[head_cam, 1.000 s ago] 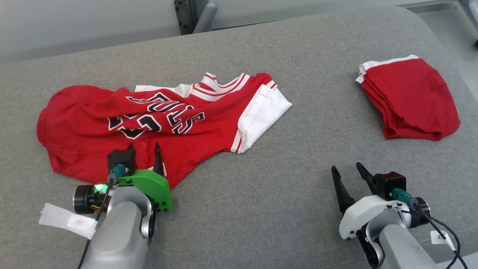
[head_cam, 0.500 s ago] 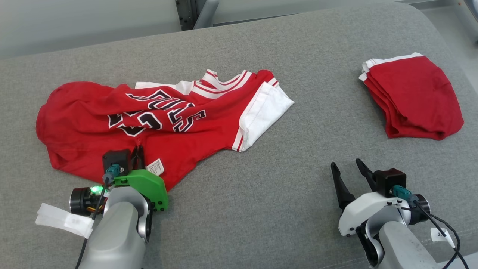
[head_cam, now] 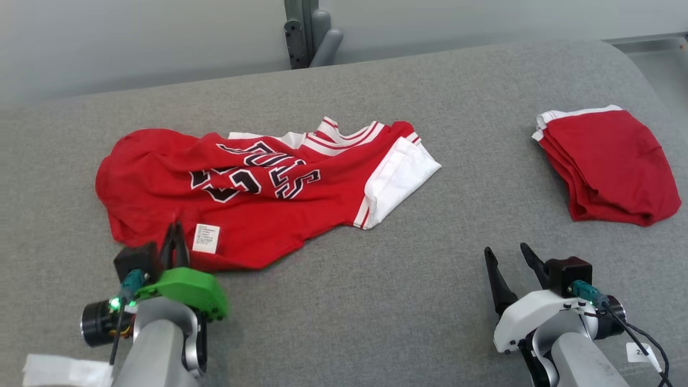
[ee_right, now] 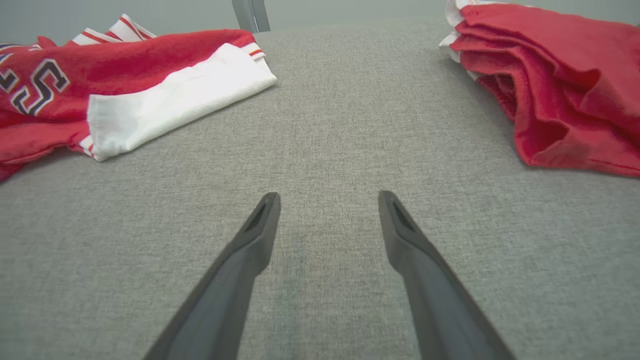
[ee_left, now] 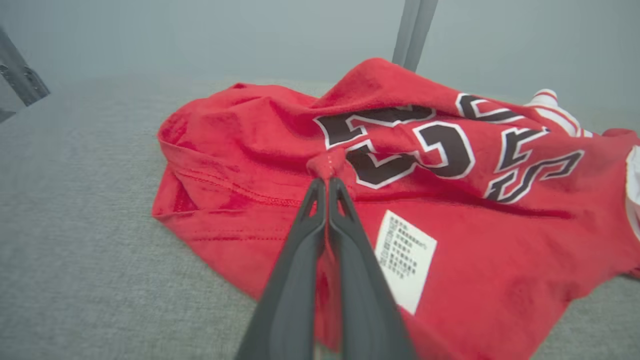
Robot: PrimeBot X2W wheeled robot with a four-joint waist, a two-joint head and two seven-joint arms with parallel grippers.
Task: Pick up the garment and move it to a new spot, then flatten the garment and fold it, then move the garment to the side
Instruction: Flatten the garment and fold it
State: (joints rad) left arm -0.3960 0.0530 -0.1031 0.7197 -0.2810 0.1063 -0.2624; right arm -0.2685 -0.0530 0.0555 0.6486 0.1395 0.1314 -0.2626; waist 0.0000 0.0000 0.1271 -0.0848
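The garment [head_cam: 258, 188] is a red jersey with black and white lettering and white trim, lying crumpled on the grey table's left half. My left gripper [head_cam: 174, 232] is shut on a pinch of its near hem; in the left wrist view the red cloth [ee_left: 327, 167] bunches at the fingertips, beside a white care label [ee_left: 405, 260]. My right gripper [head_cam: 508, 257] stands open over bare table at the lower right, with nothing between its fingers [ee_right: 260, 225]. The jersey's white sleeve [ee_right: 170, 105] lies to its far right.
A second red garment [head_cam: 610, 161], folded with white trim, lies at the table's right edge, also seen as a red stack [ee_right: 555, 85] in the right wrist view. A grey post [head_cam: 309, 32] stands behind the grey table [head_cam: 376, 279].
My left gripper went from open to shut on the jersey's near hem and pulled back toward me, turning up the white label. The head camera shifted. The right arm stayed put.
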